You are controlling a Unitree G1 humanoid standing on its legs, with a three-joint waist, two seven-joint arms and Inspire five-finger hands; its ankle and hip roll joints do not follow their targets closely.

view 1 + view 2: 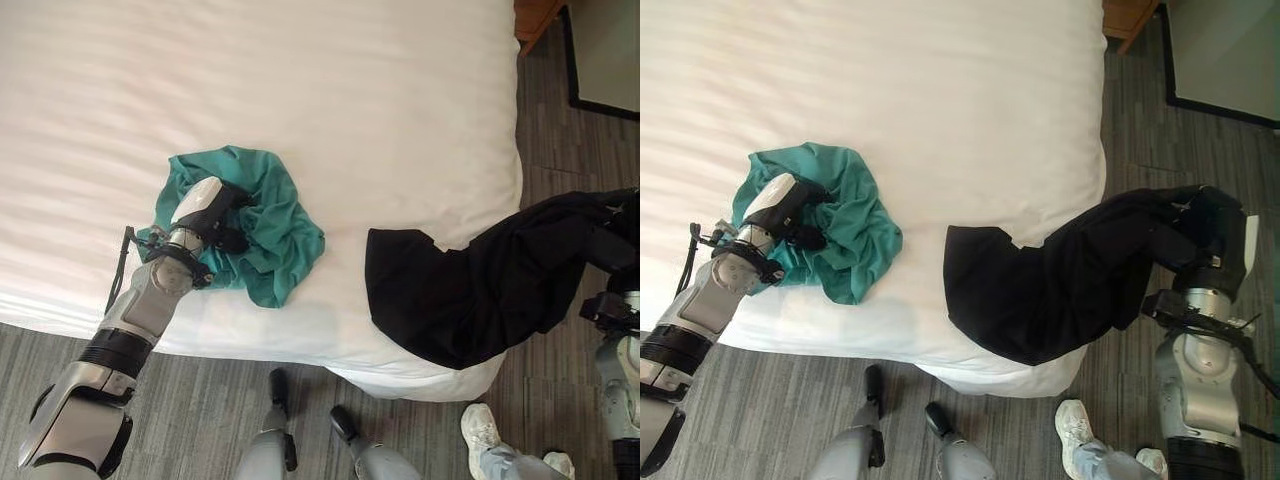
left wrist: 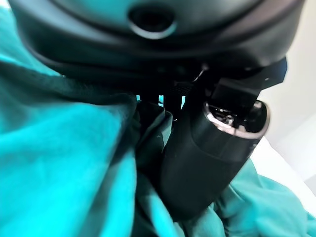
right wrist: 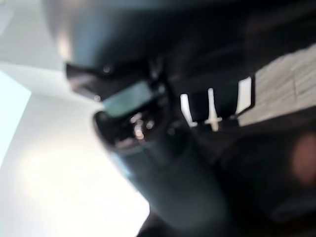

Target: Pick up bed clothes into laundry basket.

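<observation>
The left hand (image 1: 207,215) is lying on the teal garment (image 1: 268,232), which is sitting bunched on the white bed (image 1: 380,110) near its front edge. In the left wrist view the fingers are curling into the teal cloth, with folds gathering between the thumb (image 2: 207,158) and the palm, so the hand is closing on the garment.

The right hand (image 1: 1212,240) is hanging off the bed's right side, above the grey plank floor (image 1: 1140,120). It is clutching one end of the black garment (image 1: 1050,290). This cloth is stretching from the hand across the bed's front right corner, its other end lying flat on the sheet while the middle is draping over the corner. In the right wrist view the dark fingers are closing on black fabric.

The two garments are lying well apart. A person's white shoe (image 1: 1076,425) is standing on the floor by the corner of the bed. A wooden piece of furniture (image 1: 535,20) is showing beyond the bed's far right corner.
</observation>
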